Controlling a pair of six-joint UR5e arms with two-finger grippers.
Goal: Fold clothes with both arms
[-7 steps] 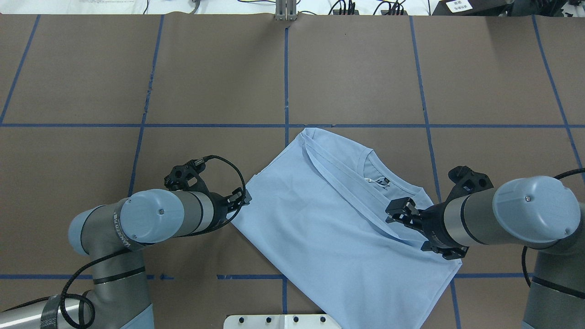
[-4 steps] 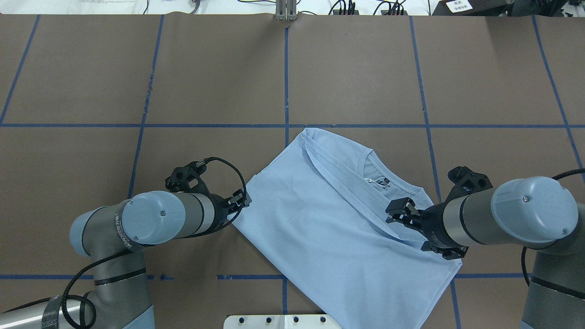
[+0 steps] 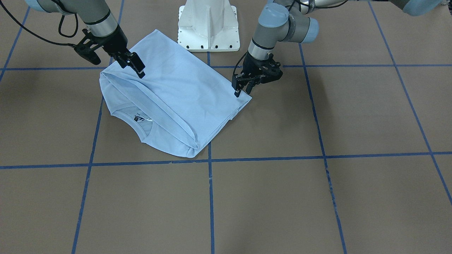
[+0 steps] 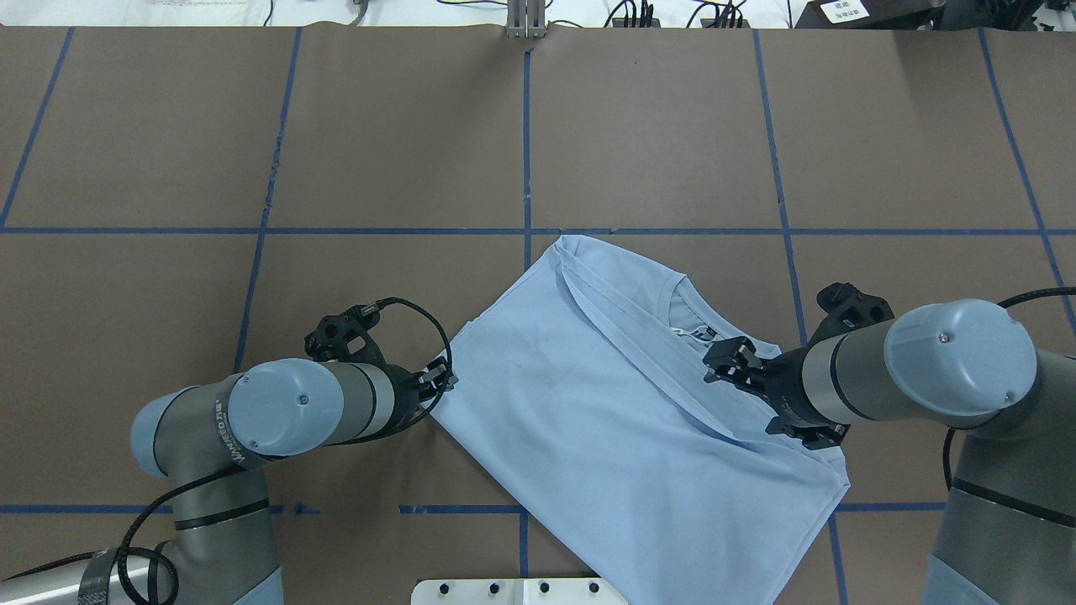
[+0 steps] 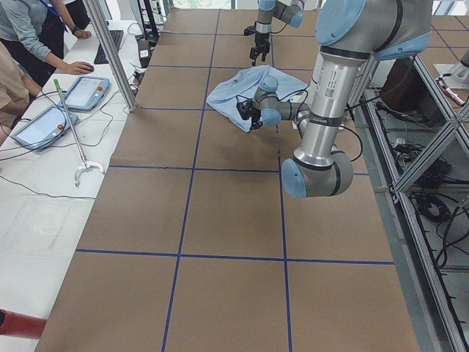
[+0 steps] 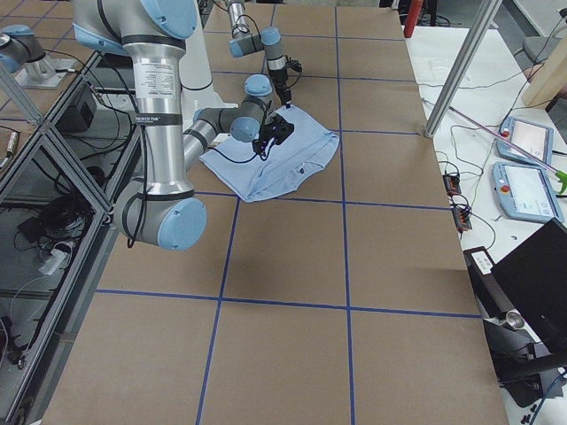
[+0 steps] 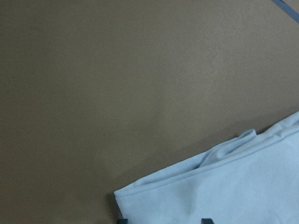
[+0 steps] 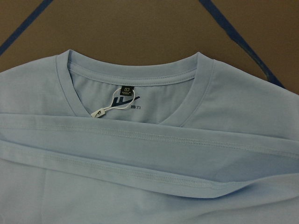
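The half-folded light blue cotton T-shirt (image 4: 588,403) lies flat on the brown paper-covered desk (image 4: 378,151); the left tool (image 4: 441,380), fingers apart, has settled at its side corner and the right tool (image 4: 725,360), seemingly apart, has crept towards its collar, so I reckon only the left is about to pinch.

Pale blue T-shirt (image 4: 588,420); label (image 8: 125,95) seemingly black
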